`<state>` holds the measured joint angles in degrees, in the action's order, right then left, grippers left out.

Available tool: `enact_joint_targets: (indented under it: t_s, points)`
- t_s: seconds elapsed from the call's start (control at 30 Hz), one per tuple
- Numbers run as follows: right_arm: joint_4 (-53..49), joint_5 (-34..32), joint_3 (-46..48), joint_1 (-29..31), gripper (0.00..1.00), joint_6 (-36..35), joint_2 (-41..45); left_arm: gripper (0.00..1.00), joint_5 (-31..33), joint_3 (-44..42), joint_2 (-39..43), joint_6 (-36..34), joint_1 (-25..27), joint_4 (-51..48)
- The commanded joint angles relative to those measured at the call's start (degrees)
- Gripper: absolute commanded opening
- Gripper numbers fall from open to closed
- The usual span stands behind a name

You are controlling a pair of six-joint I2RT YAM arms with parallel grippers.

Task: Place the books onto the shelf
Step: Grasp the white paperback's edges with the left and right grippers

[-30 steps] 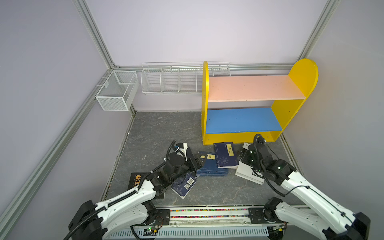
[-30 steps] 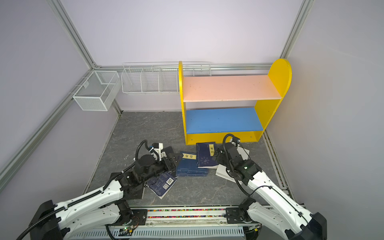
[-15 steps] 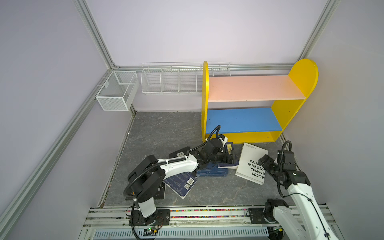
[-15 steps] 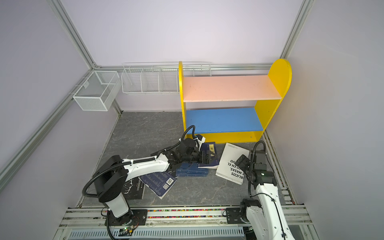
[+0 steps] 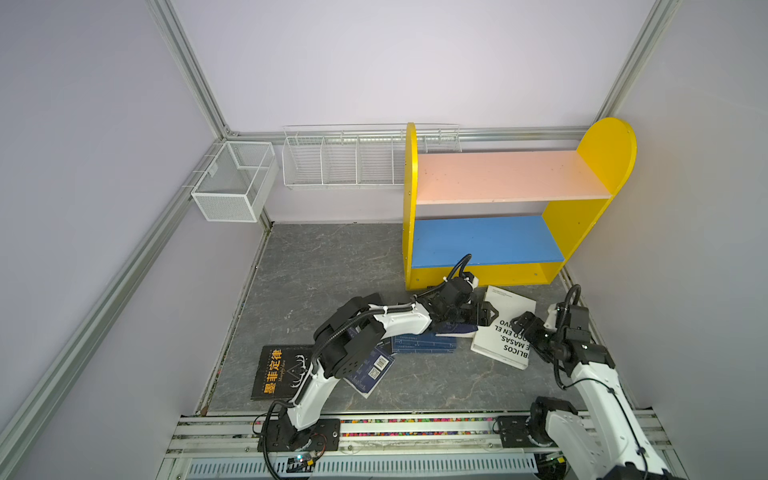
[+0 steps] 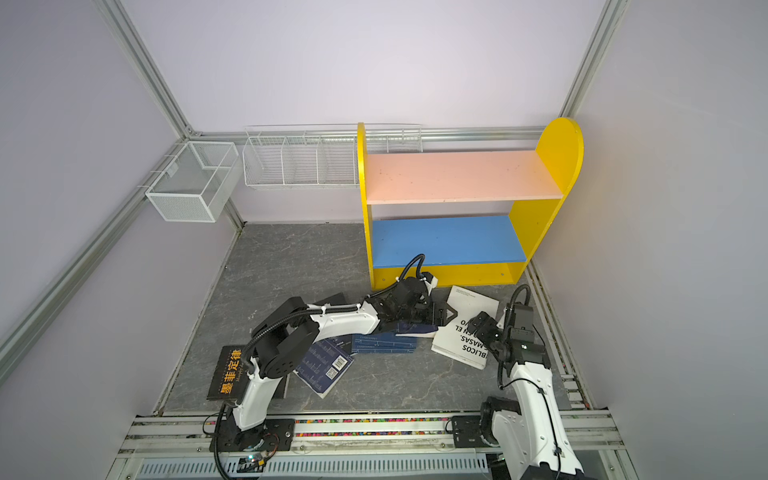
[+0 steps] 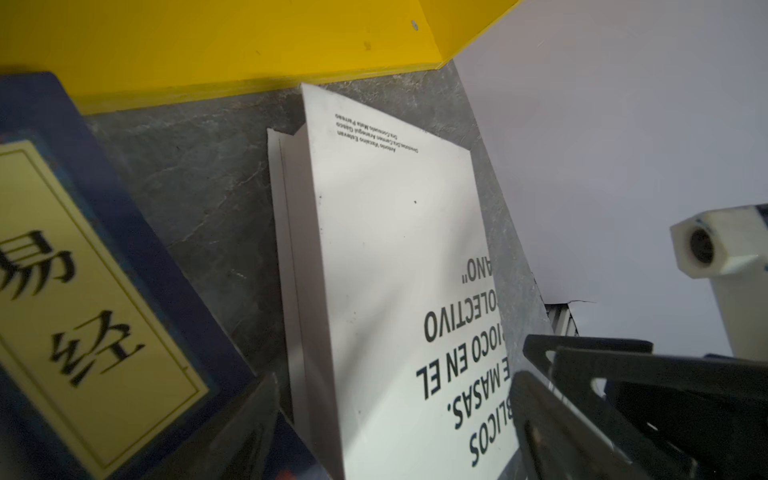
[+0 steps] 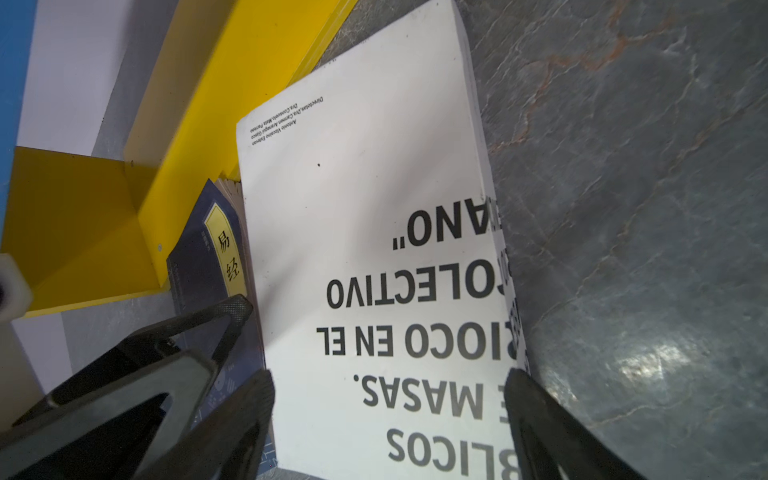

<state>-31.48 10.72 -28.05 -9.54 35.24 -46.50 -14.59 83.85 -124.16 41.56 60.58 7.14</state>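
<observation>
The shelf [image 5: 498,178] [image 6: 457,174] stands at the back right with both boards bare. The books lie on the floor before it. The white book [image 5: 505,324] [image 6: 465,328] [image 7: 395,270] [image 8: 365,208] has a navy one with a yellow label [image 7: 83,270] [image 8: 208,257] against its edge. More navy books [image 5: 424,344] [image 5: 372,374] and a black one [image 5: 278,372] lie further left. My left gripper [image 5: 484,311] [image 7: 395,382] reaches across, open, straddling the white book's near-left edge. My right gripper [image 5: 521,326] [image 8: 386,380] hovers open over the white book.
White wire baskets [image 5: 235,183] [image 5: 340,162] hang on the back-left walls. The right wall runs close beside the white book and my right arm. A metal rail [image 5: 415,428] borders the front. My two grippers are close together over the white book.
My left arm has swung from the left books across to the white book's edge. My right arm has pulled back across the white book toward the right wall, uncovering most of it.
</observation>
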Motion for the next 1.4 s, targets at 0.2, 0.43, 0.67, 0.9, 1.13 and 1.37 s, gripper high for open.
enact_joint_targets:
  t_s: [0.2, 0.43, 0.67, 0.9, 1.13, 1.37]
  points:
    - [0.38, -0.31, 1.95, -2.54, 0.89, -1.53, -2.59, 0.74, -0.67, 6.93, -5.03, 0.25, 2.17, -3.23]
    - [1.18, 0.05, 2.76, -2.95, 0.89, -2.54, -6.55, 0.63, -1.32, 6.91, -4.98, 2.0, 2.62, -1.34]
    - [2.79, 3.89, 2.81, -3.03, 0.89, -2.46, -8.74, 0.36, -4.0, 4.22, -3.08, 5.78, 2.79, 4.97]
    - [0.51, 4.39, 1.21, -3.03, 0.89, -3.34, -5.13, 0.11, -3.23, 6.38, -2.63, 4.88, 3.21, -0.56]
    - [0.48, 4.78, 0.81, -3.15, 0.89, -4.6, -4.53, 0.0, -2.46, 6.86, -1.75, 4.58, 3.64, -3.27]
    - [-6.43, 5.49, -7.55, -5.8, 0.89, -8.21, -1.67, 0.0, -2.4, 5.97, 4.11, 3.39, 3.64, -4.93]
